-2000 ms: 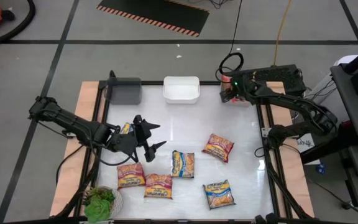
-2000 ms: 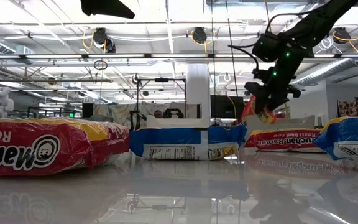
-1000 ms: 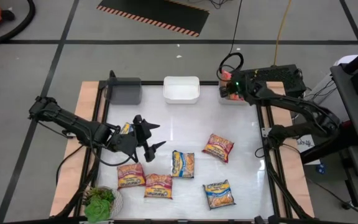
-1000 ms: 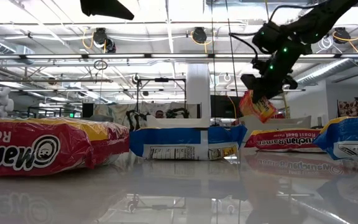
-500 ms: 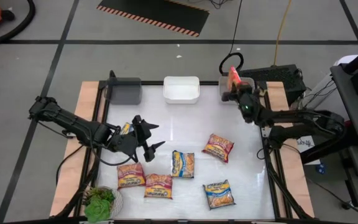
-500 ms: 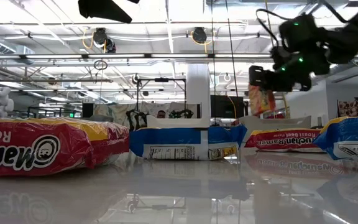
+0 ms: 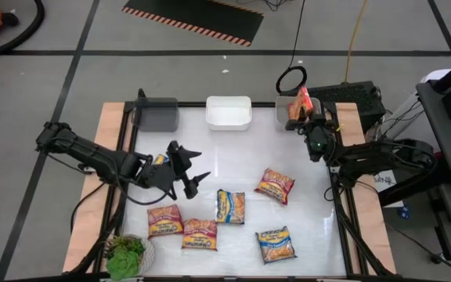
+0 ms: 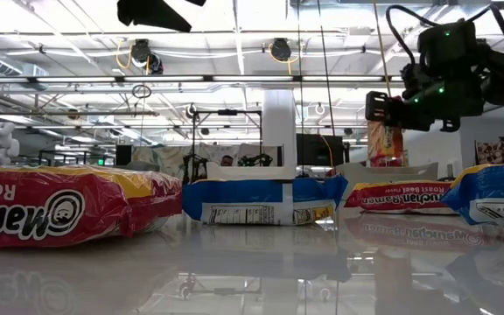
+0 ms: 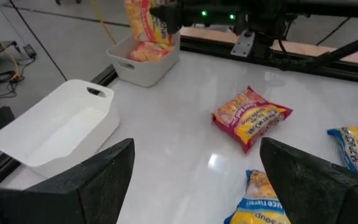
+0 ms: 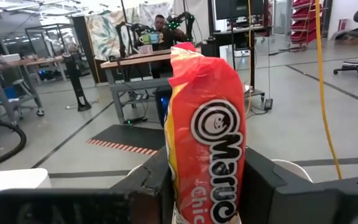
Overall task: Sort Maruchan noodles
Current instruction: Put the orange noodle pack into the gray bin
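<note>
The right gripper [image 7: 299, 117] is held raised over the far right corner of the table, its arm folded in from the right edge, and its fingers are closed on an orange-red noodle packet [image 10: 207, 143] that is kept upright between them. The left gripper [image 7: 195, 166] is stretched high from the left side toward the middle, with its fingers [image 9: 86, 186] spread wide and nothing held between them.

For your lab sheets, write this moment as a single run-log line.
right gripper: shut on orange packet, upright above right bin | left gripper: open, hovering, holding nothing | six packets loose on table
</note>
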You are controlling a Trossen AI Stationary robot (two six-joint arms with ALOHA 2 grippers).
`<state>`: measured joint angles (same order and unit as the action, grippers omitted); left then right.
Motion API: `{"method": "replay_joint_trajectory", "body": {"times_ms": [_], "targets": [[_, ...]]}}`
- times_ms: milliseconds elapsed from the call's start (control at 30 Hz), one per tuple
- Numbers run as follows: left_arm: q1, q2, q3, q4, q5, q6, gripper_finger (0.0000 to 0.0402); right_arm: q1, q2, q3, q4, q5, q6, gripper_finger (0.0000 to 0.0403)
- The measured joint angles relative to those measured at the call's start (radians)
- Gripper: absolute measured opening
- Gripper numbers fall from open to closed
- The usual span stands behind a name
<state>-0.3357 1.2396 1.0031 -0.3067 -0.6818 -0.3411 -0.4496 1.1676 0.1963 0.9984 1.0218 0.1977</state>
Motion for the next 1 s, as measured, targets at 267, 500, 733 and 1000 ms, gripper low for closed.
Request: {"method": "replay_joint_trajectory", "body": {"times_ms": [267,500,733,1000], "targets": [[0.022,0.0,0.0,0.053,0.008,0.057,0.0351,0.0,0.058,0.0,0.05,0.0,0.092,0.0113],[0.04,0.0,0.0,0.1,0.033,0.109,0.0351,0.0,0.148,0.033,0.091,0.003,0.104,0.0114],[0.056,0.0,0.0,0.13,0.071,0.131,0.0351,0.0,0.254,0.117,0.099,0.004,0.088,0.0114],[0.057,0.0,0.0,0.127,0.081,0.153,0.0351,0.0,0.369,0.158,0.134,0.108,0.089,0.0114]]}}
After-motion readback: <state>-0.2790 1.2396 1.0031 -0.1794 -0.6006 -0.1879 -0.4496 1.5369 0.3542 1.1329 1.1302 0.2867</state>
